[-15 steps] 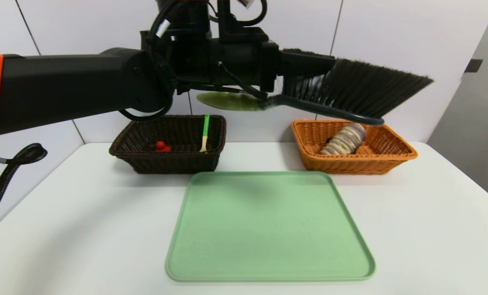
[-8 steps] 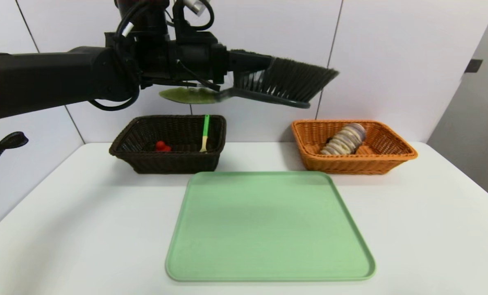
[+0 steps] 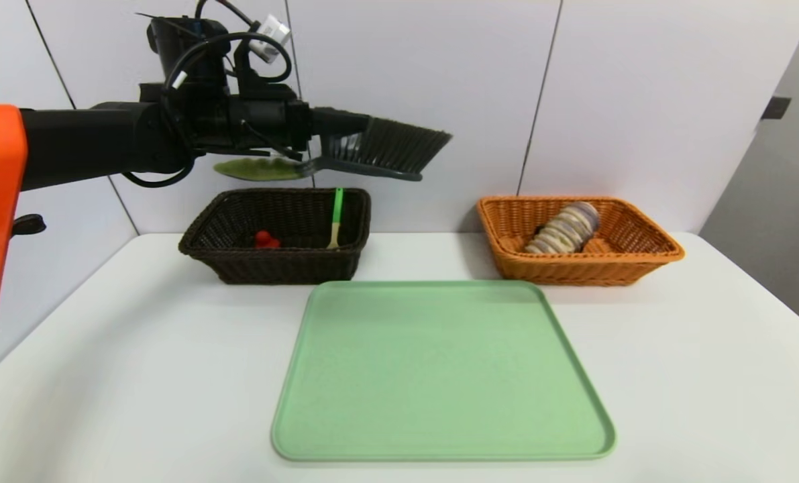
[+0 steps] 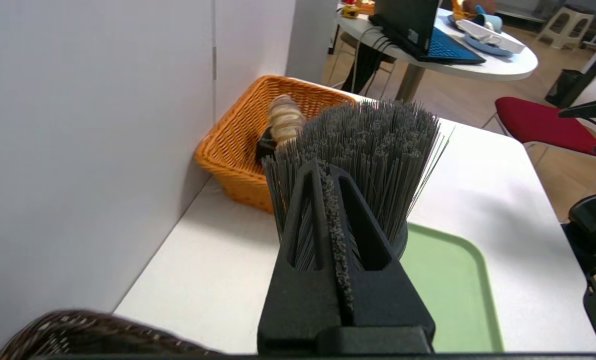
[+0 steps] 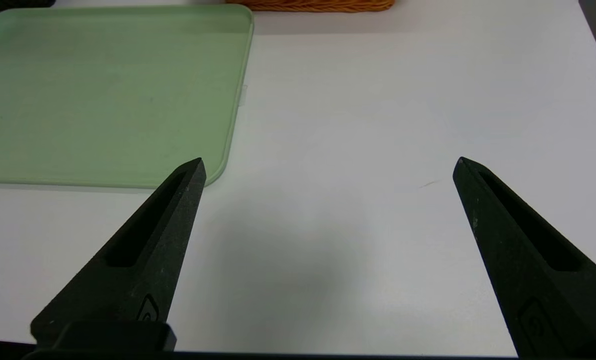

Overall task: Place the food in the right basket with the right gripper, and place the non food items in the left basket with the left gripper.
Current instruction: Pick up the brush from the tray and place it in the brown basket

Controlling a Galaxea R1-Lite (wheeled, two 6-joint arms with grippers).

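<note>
Head view: the left gripper (image 3: 335, 131) is seen high above the table (image 3: 674, 349), over the left basket (image 3: 275, 268), pointing level toward the right. The hand brush (image 3: 379, 149) is clamped in it by the bristles, fingers closed tight; the olive-green handle (image 3: 258, 169) trails back under the wrist, bristle end sticking out past the basket's right edge. Inside the left basket, the red knob toy (image 3: 265, 239) is lying on the floor and the slotted spoon (image 3: 335, 218) is leaned against the right wall, green handle up. In the right basket (image 3: 577, 265), the striped roll (image 3: 565, 228) is propped on a slant; something dark is visible just beside its lower end (too hidden to identify). The green tray (image 3: 439, 376) is set in front of and between both baskets.

Left wrist view: the two fingers (image 4: 303, 260) are pressed together with brush bristles (image 4: 368, 145) fanned out beyond them. The right basket and roll are seen past the bristles, against the wall. A dark woven rim of the left basket shows at the frame edge.

Right wrist view: the right gripper (image 5: 328, 170) is held over bare table next to the tray corner, jaws spread wide, nothing between them. A strip of the right basket is visible farther off.
</note>
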